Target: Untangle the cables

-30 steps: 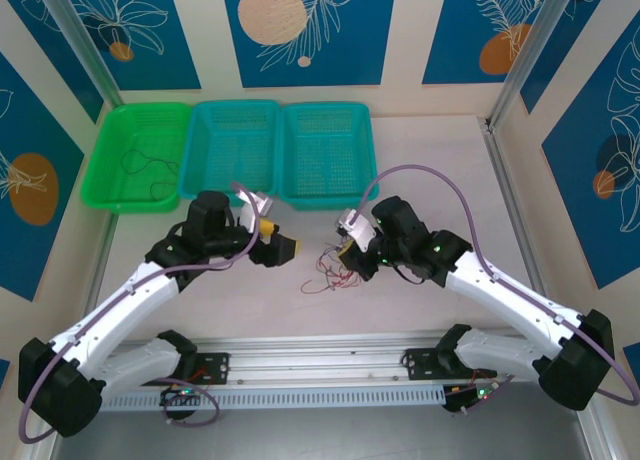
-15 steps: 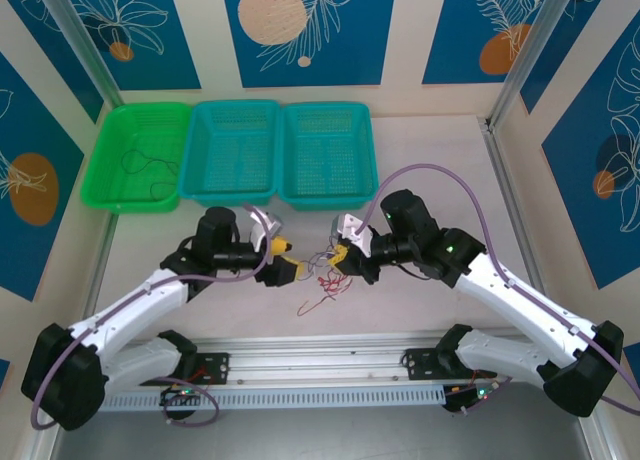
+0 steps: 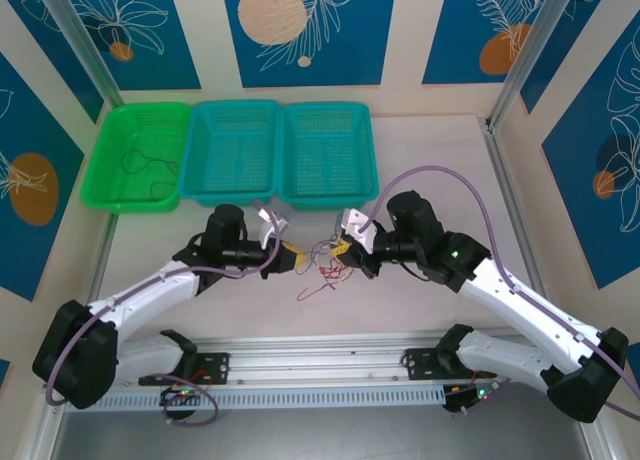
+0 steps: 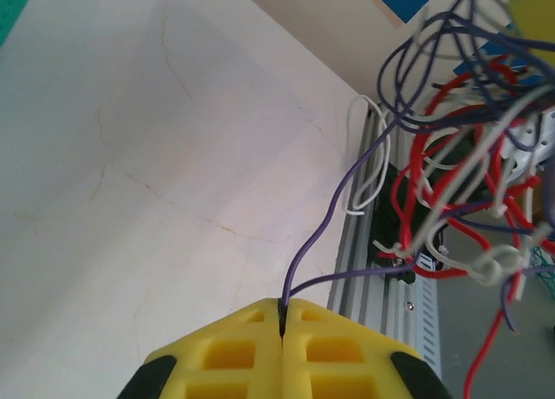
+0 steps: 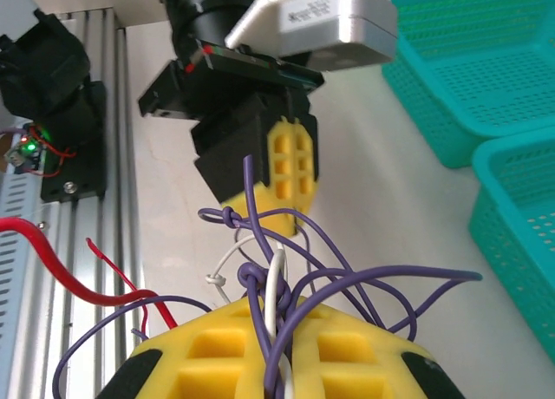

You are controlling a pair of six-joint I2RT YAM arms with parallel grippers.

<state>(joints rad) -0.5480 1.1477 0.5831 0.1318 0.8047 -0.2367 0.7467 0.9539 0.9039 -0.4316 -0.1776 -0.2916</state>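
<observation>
The cables [image 3: 322, 257] are a small tangle of thin purple, red and whitish wires, held up between my two grippers at the table's middle, with red strands [image 3: 313, 285] trailing down to the surface. My left gripper [image 3: 291, 255] is shut on a single purple wire [image 4: 323, 230], pinched at its yellow fingertips [image 4: 284, 305]; the rest of the tangle [image 4: 460, 156] hangs beyond it. My right gripper [image 3: 346, 248] is shut on a bunch of purple and white wires [image 5: 276, 273] that pass between its yellow fingertips [image 5: 277, 317]. The left gripper [image 5: 286, 217] faces it closely.
Three baskets line the back: a green one [image 3: 112, 160] holding a dark wire [image 3: 150, 165] and two teal ones [image 3: 205, 145] [image 3: 366, 155]. An aluminium rail [image 3: 320, 365] runs along the near edge. Wall posts stand at both sides.
My left gripper moved right to the tangle and closed on a purple wire; it was open before. The right gripper stayed shut and raised the tangle slightly off the table.
</observation>
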